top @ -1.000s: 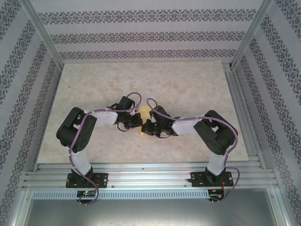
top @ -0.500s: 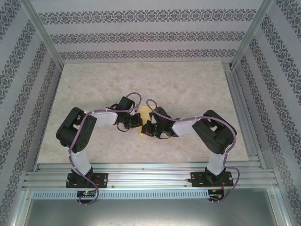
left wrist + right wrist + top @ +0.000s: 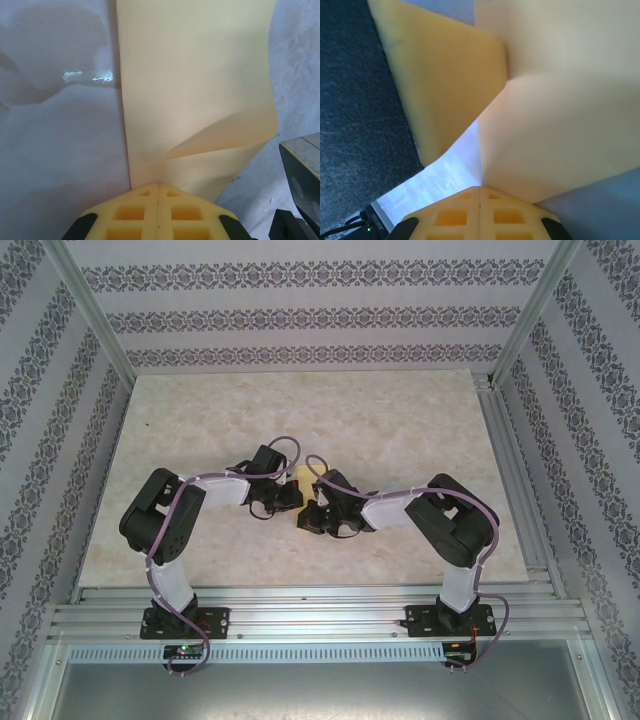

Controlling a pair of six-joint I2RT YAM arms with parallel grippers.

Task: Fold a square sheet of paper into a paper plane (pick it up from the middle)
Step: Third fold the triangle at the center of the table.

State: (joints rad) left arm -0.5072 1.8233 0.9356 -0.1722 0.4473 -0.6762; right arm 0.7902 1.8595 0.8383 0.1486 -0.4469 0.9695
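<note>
You are looking down at one beige, marbled tabletop (image 3: 400, 420), and two black and white jointed arms are bending inward over it, the left arm (image 3: 165, 530) and the right arm (image 3: 455, 530). Their two wrists are meeting near the middle of the table.

The left gripper (image 3: 290, 495) is pressing its yellow lattice-moulded pads (image 3: 130, 212) together, and they are pinching the near edge of the one thin, plain yellow-orange square sheet of paper (image 3: 195, 75). The right gripper (image 3: 308, 520) is likewise pressing its pads (image 3: 452, 216) together on the same sheet.

The sheet is sitting between the two grippers at the table's middle. From above you are seeing only small yellow slivers of it, so its full outline is probably not readable there. In the left wrist view one corner is curling up off the surface. In the right wrist view the left gripper's yellow pad is showing beside a broad, creased panel of the paper.
</note>
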